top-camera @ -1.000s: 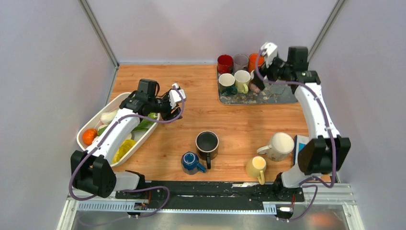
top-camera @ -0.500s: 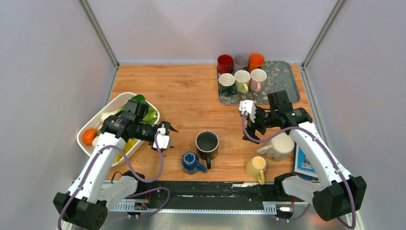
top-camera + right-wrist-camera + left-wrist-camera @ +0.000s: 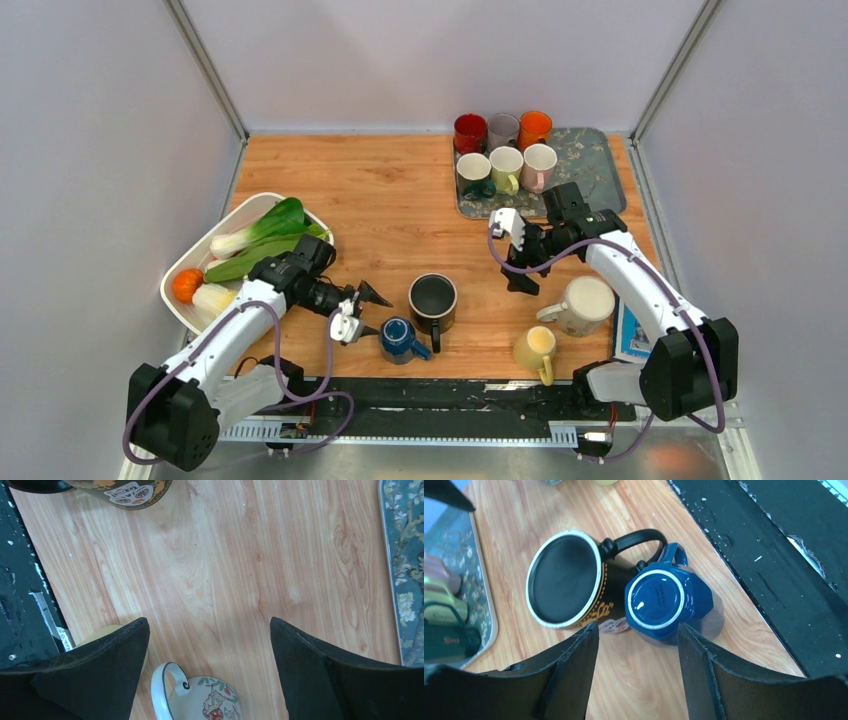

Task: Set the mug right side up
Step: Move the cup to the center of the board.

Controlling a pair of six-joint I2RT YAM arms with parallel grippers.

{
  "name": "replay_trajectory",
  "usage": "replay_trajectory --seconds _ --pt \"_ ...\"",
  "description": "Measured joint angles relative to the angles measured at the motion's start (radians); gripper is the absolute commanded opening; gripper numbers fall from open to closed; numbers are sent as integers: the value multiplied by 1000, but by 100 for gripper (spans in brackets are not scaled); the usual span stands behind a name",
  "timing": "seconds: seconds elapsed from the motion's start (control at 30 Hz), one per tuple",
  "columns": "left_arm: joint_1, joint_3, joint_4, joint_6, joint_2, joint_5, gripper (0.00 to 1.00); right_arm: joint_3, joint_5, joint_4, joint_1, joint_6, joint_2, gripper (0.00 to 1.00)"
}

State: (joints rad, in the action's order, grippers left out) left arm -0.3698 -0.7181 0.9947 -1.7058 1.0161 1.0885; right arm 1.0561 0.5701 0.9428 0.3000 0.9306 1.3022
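Blue mug [image 3: 664,605] sat inverted, base up, at worktop [image 3: 400,200] front edge, handle against black mug [image 3: 432,298]. Left pincer [image 3: 374,312] spread wide, empty, just beside it. Best approach: straddle body, clamp firmly, lift clear before rolling wrist. Right pincer [image 3: 518,272] gaped empty, farther back.

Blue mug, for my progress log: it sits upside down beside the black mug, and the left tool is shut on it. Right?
Not quite. The blue mug does sit upside down beside the black mug, but the left tool is open, not shut on it: the left wrist view shows its fingers spread, clear of the mug.
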Motion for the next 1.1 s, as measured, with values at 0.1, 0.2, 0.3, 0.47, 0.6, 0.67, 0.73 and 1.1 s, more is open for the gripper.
replay_trajectory --seconds 0.1,0.2,0.3,0.47,0.6,0.67,0.73,1.1 --pt "-39 10 -3 -78 28 11 61 0 -16 -2 0 11 -1 93" --pt "-69 5 20 -163 82 18 56 -2 -29 -6 0 13 2 93" --pt "-82 -24 100 -248 179 0 52 -1 -36 -15 0 13 22 92" --pt "-86 -90 207 -322 274 -18 48 16 -50 -29 0 13 97 93" --pt "-86 -146 286 -327 320 -59 43 30 -59 -40 0 8 119 92" --pt "-86 -174 315 -327 332 -90 42 36 -63 -45 0 6 119 93" --pt "-79 -190 332 -327 330 -125 42 42 -65 -49 0 5 120 93" --pt "14 -296 312 -319 352 -292 42 92 -111 -72 0 -7 130 93"
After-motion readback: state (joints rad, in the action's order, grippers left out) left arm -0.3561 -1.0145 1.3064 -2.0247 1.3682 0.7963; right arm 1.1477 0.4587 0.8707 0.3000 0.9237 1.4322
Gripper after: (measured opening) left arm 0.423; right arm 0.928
